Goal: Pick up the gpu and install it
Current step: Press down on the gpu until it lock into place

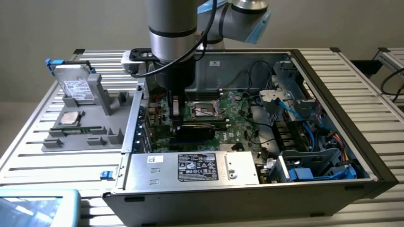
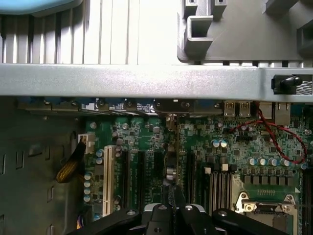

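My claw [image 2: 172, 209] is down inside the open grey computer case [image 1: 328, 85], fingers pressed together on the top edge of the thin black-and-green gpu card [image 1: 192, 128]; the card stands on edge over the green motherboard [image 2: 146, 142], just beside the square silver processor socket [image 1: 203, 109]; whether it's seated, I can't tell; risk now is misalignment with the long black expansion slots [image 2: 146, 171]; any tilt and I'd judge it jams or bends against the board.
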`<state>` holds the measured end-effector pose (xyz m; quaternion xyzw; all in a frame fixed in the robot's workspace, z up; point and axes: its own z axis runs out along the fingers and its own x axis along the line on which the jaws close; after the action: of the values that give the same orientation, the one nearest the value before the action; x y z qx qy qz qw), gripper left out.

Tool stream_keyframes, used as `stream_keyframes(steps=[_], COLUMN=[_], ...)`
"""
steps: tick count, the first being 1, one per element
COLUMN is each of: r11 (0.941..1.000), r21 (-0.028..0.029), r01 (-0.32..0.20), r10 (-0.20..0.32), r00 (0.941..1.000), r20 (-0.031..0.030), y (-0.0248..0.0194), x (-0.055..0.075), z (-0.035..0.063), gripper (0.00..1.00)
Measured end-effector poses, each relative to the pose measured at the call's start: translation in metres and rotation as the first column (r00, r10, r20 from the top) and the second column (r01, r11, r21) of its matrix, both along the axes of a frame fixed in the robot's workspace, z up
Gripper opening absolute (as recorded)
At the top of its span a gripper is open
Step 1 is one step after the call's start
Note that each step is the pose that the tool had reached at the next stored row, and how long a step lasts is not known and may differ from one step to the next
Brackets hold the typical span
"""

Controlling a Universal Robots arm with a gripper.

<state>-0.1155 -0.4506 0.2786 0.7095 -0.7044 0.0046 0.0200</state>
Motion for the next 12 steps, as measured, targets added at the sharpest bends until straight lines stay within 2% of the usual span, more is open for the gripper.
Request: stream_keyframes(steps=[3,12], r11=[1.0,1.0], r21=[0.0021,0.0058], r01=[0.002,0.006], r10=[-0.002,-0.006], r00=[1.0,1.0], r20=[0.0,-0.0001], y=[0.0025,0.0027], x=[-0.0005,-0.0016], z=[-0.0026,-0.0056], gripper=[0.12,0.12])
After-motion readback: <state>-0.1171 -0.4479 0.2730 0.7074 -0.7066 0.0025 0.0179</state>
